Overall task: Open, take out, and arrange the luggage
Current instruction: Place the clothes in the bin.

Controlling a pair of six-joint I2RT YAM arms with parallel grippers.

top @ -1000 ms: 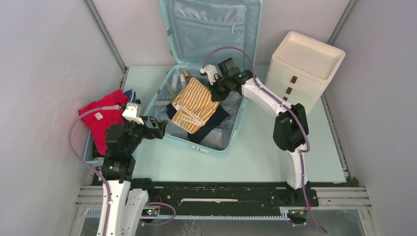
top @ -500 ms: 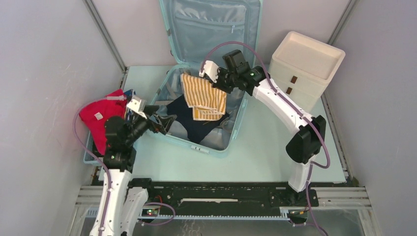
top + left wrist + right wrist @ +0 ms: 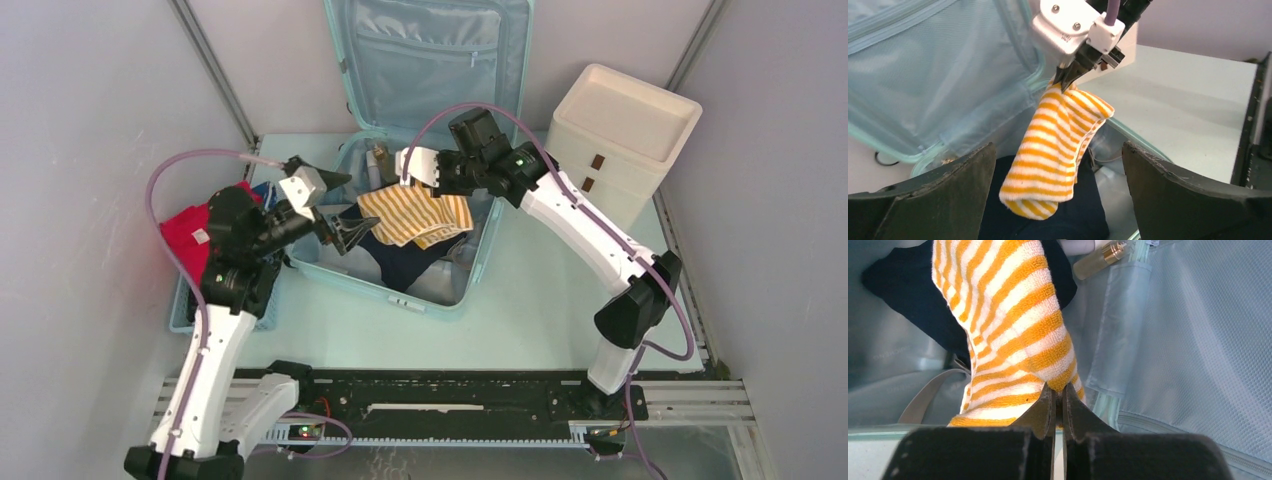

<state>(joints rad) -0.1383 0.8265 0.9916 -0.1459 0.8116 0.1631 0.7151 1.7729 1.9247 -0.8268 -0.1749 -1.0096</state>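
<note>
Mint luggage (image 3: 430, 60) lies open, lid upright, grey-blue lining showing; over it right end effector (image 3: 1055, 395) clamps the striped cloth (image 3: 415, 215), left end effector (image 3: 342, 207) gapes.

Luggage (image 3: 430, 60): shell smooth hard plastic, slight sheen. Lining (image 3: 1198, 340): fine-woven grey-blue fabric, faint shine. Striped cloth (image 3: 1058, 150): orange-white terry, looped pile, matt. Dark garment (image 3: 1048, 220): navy cloth, matt. Red garment (image 3: 195, 235): matt cloth. Bottle cap (image 3: 1100, 257): gold, metallic gloss. Right gripper (image 3: 1065, 85): white housing glossy plastic, jaws black. Left gripper (image 3: 338, 207): jaws black, matt, rough-edged. Box (image 3: 620, 120): cream, smooth, matt. Surface (image 3: 540, 300): smooth, matt.
</note>
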